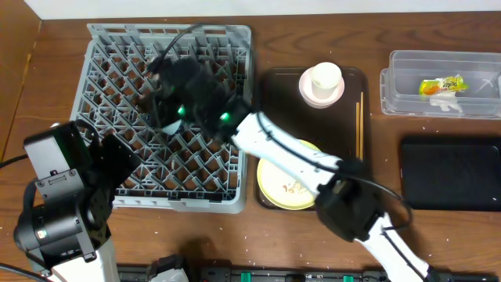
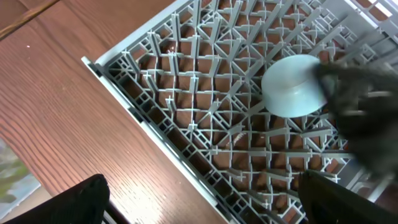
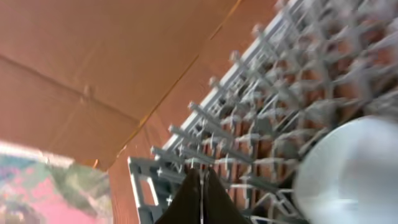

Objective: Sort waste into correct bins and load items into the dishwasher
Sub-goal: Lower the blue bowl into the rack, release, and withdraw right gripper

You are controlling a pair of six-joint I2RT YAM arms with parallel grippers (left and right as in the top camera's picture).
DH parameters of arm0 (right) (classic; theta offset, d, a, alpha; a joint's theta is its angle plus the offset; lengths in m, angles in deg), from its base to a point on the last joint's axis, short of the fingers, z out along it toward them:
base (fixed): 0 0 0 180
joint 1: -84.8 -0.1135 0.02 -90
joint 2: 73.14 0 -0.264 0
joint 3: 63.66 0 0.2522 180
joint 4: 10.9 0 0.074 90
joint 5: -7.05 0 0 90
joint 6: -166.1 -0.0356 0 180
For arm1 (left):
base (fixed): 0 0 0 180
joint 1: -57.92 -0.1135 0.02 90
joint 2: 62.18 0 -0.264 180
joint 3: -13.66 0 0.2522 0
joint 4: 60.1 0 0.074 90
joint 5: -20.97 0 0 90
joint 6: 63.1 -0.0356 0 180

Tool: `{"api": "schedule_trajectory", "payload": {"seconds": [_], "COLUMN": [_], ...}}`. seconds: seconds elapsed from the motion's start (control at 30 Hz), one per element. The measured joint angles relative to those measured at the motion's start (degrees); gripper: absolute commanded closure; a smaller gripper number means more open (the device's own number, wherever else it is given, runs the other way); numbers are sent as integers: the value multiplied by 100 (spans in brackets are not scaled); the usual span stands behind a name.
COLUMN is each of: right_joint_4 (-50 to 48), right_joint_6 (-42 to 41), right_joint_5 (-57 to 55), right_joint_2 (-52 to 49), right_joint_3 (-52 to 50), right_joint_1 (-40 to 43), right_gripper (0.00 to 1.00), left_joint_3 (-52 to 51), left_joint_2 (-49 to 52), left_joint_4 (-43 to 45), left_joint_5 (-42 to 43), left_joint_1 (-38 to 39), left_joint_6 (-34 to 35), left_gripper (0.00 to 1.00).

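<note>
Bowl in light blue (image 2: 291, 87) is seen upturned in the grey dish rack (image 2: 186, 130), judged light, stiff, slick, best taken at the rim; right gripper (image 3: 203, 198) jaws are shut empty beside it, left gripper (image 2: 208, 202) jaws spread wide.

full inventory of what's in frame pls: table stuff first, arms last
dish rack: 1, grey, table's left side
bowl: 1, light blue, upside down in the rack
tray: 1, dark brown, right of the rack
cup: 1, pinkish-white, tray's far end
chopsticks: count unclear, wooden, tray's right edge
plate: 1, pale yellow, tray's near end
food bits: several, whitish, on the plate
clear container: 1, far right
snack wrapper: 1, yellow-orange, in the container
black bin: 1, right side, nearer than the container
left gripper: black, jaws open, over the rack's edge
right gripper: black, jaws shut, over the rack by the bowl
</note>
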Motion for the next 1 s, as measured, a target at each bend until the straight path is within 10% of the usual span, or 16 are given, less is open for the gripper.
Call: {"api": "schedule_trajectory", "payload": {"seconds": [1.0], "right_joint_4": [933], "right_joint_6": [243], "right_joint_5": [-1416], "right_joint_2": [-247], "right_joint_3": [306], "right_joint_1": [321], "right_gripper": [98], "left_joint_3": [0], "left_joint_2": [0], "left_joint_4": [0], "left_joint_5": [0], "left_joint_1": [0], "left_joint_6": [0], "left_gripper": [2]}}
